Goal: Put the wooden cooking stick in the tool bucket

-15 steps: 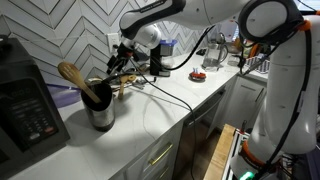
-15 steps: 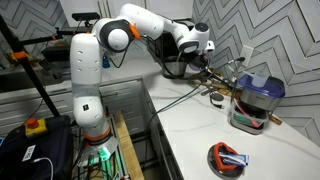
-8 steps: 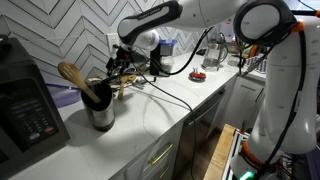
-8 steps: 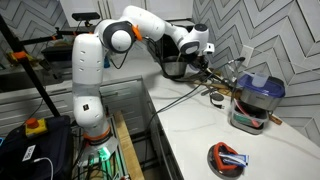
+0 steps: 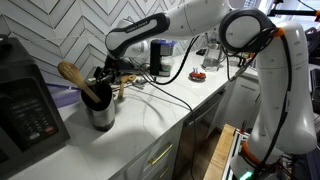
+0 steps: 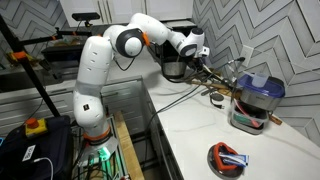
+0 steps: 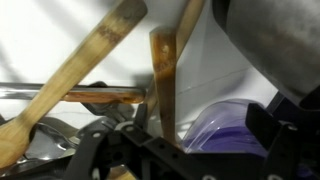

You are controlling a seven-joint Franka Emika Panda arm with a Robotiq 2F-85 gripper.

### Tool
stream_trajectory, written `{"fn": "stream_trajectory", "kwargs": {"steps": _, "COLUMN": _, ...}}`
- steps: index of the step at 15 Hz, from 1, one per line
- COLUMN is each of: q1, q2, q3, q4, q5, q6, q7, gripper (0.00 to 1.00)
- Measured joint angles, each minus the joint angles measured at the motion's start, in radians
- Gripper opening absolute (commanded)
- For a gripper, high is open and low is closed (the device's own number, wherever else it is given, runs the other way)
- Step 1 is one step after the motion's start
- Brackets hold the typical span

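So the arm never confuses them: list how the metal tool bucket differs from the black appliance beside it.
The tool bucket is a small upright cylinder; the black appliance is a larger box. The bucket is shiny silver-grey metal, darker on top; the appliance is black with a keypad. The bucket holds utensils, a wooden spoon leaning out; the appliance holds none in view. Both stand on the white counter.

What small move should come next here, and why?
Probably ease the end effector down toward the wooden cooking stick on the counter, keeping the gripper open. In the wrist view the wooden cooking stick runs up from the end effector, though the open gripper isn't holding it. In an exterior view the end effector sits close by the bucket's rim, where a rounder spoon already stands.
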State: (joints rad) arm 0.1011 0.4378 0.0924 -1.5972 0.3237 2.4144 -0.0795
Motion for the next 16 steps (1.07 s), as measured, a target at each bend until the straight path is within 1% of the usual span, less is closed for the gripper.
{"fn": "stream_trajectory", "kwargs": {"steps": 6, "q1": -0.022, "q2": 0.138, "q3": 0.006, "q4": 0.199, "q5": -0.015, "q6": -0.133, "q7": 0.000, "gripper": 1.00}}
{"fn": "stream_trajectory", "kwargs": {"steps": 9, "q1": -0.038, "q2": 0.219, "q3": 0.008, "q4": 0.304, "q5": -0.018, "q6": -0.171, "q7": -0.002, "gripper": 1.00}}
{"fn": "stream_trajectory", "kwargs": {"steps": 13, "q1": -0.044, "q2": 0.313, "q3": 0.032, "q4": 0.427, "q5": -0.018, "q6": -0.196, "q7": -0.023, "gripper": 0.99}}
{"fn": "stream_trajectory", "kwargs": {"steps": 14, "q1": -0.043, "q2": 0.332, "q3": 0.038, "q4": 0.451, "q5": -0.019, "q6": -0.199, "q7": -0.024, "gripper": 0.74}}
{"fn": "stream_trajectory", "kwargs": {"steps": 15, "q1": -0.040, "q2": 0.351, "q3": 0.042, "q4": 0.474, "q5": -0.020, "q6": -0.207, "q7": -0.024, "gripper": 0.74}}
{"fn": "stream_trajectory", "kwargs": {"steps": 16, "q1": -0.037, "q2": 0.368, "q3": 0.044, "q4": 0.496, "q5": -0.025, "q6": -0.219, "q7": -0.024, "gripper": 0.68}}
